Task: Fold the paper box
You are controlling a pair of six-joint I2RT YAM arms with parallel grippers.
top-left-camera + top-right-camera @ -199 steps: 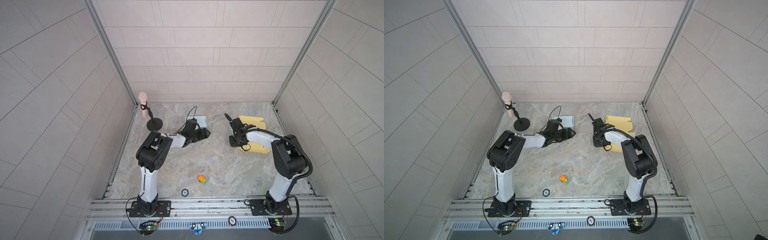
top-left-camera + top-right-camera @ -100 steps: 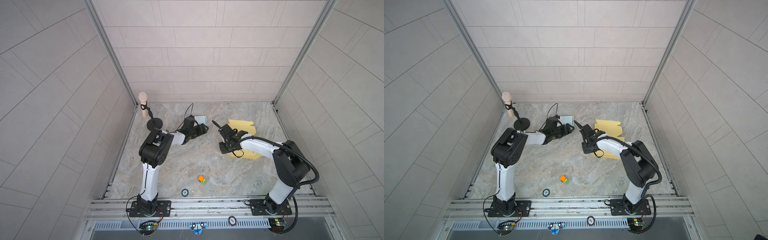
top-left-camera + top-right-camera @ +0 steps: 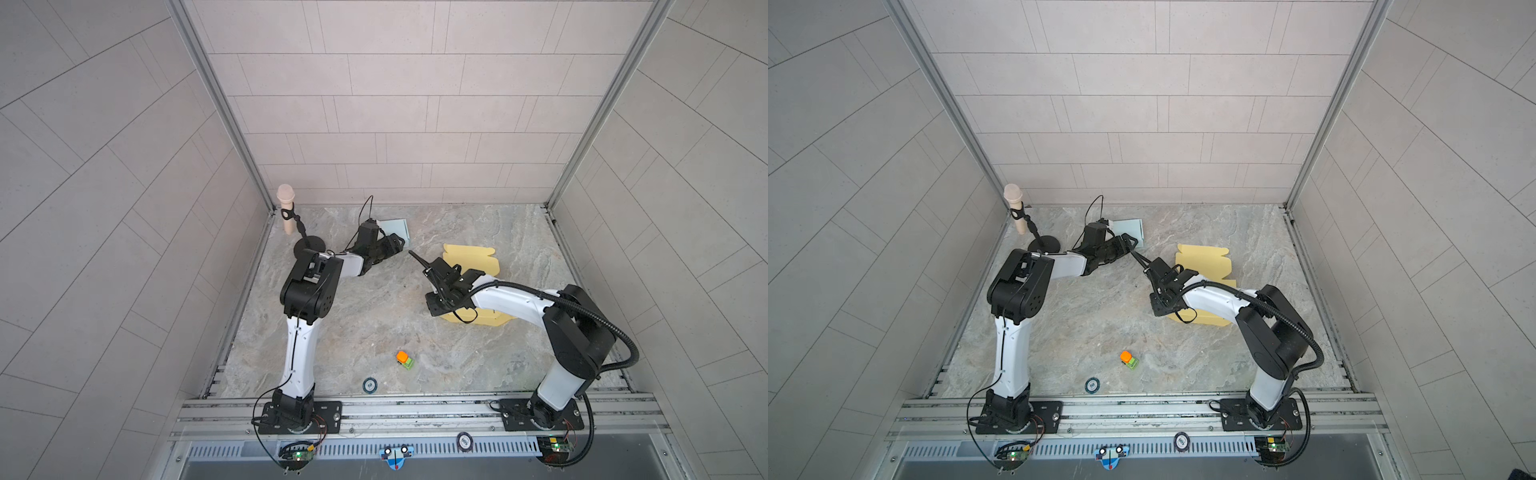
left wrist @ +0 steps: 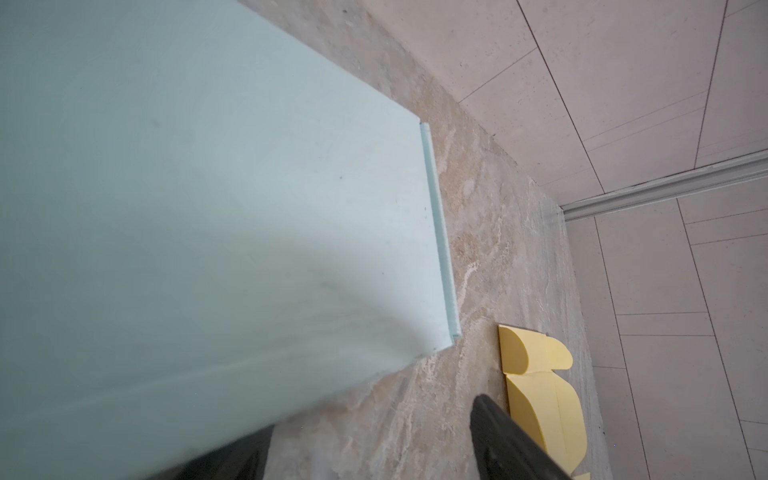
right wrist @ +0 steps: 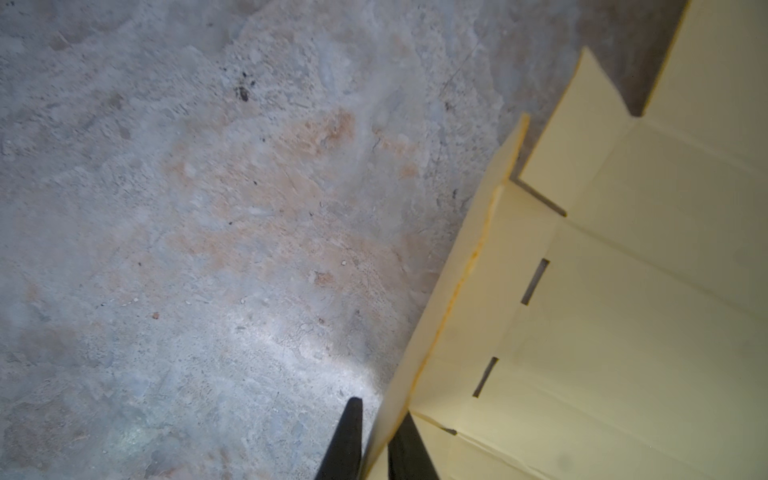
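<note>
- We see the paper box (image 3: 469,257) lying mostly flat on the bench (image 3: 365,320). It is smooth, pale yellow card with a wavy far edge.
- The bench is grey-brown stone, speckled and rough-looking.
- Only the right wrist view shows us fold lines and two thin slots in the paper box (image 5: 623,291), and one side flap standing up.
- The right gripper (image 5: 379,415) has its thin black fingers (image 5: 345,444) closed on that flap.
- The left gripper (image 3: 395,244) is to the left of the paper box, toward the back wall. Its fingers (image 4: 507,440) are spread wide and pinch nothing.
- A pale blue box (image 4: 208,208) with a sharp, straight edge sits right by those fingers, and bare stone shows between it and one of them.
- The left wrist view shows the paper box's round tabs (image 4: 536,353).
- In both top views a small orange and green toy (image 3: 404,360) sits well in front of the paper box, with bare stone between them.
</note>
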